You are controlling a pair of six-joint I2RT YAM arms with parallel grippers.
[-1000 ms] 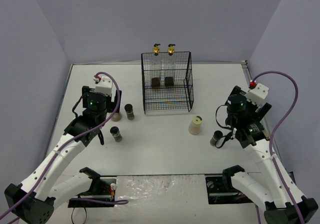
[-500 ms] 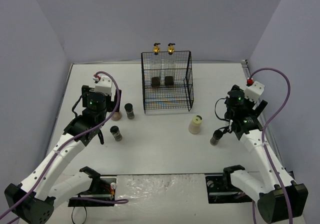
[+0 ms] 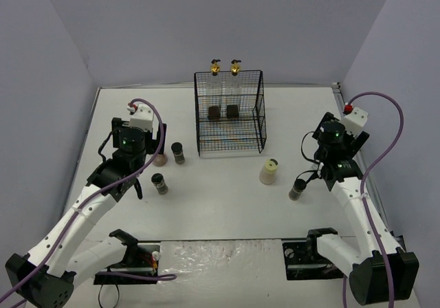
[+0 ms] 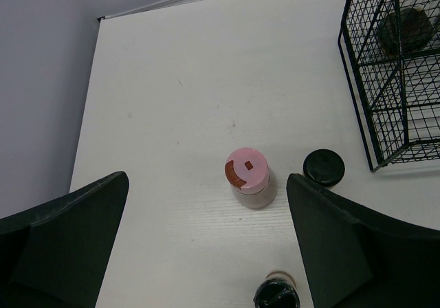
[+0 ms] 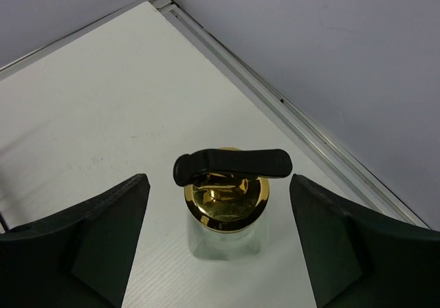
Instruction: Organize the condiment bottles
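Note:
My left gripper (image 4: pixel 207 179) hangs open above the table. A squat pink-capped jar (image 4: pixel 247 177) stands just ahead of it, apart from both fingers. Two small black-capped jars (image 4: pixel 324 167) (image 4: pixel 277 294) stand near the pink one. My right gripper (image 5: pixel 220 179) is open around a clear glass bottle (image 5: pixel 227 229) with a gold cap and black spout. There is a gap on each side of that bottle, and in the top view the arm hides it. A cream-capped jar (image 3: pixel 268 172) and a dark jar (image 3: pixel 297 190) stand right of centre. Two gold-spouted bottles (image 3: pixel 216 71) (image 3: pixel 236 71) and two dark jars (image 3: pixel 214 113) are in the rack.
The black wire rack (image 3: pixel 254 119) stands at the back centre of the white table. The right wall and the table's metal edge strip (image 5: pixel 295 112) run close behind the bottle at my right gripper. The left wall is close to the left arm.
The right arm has swung back and to the right, away from the dark jar, and its jaws have narrowed around the gold-capped bottle. The left arm has not moved.

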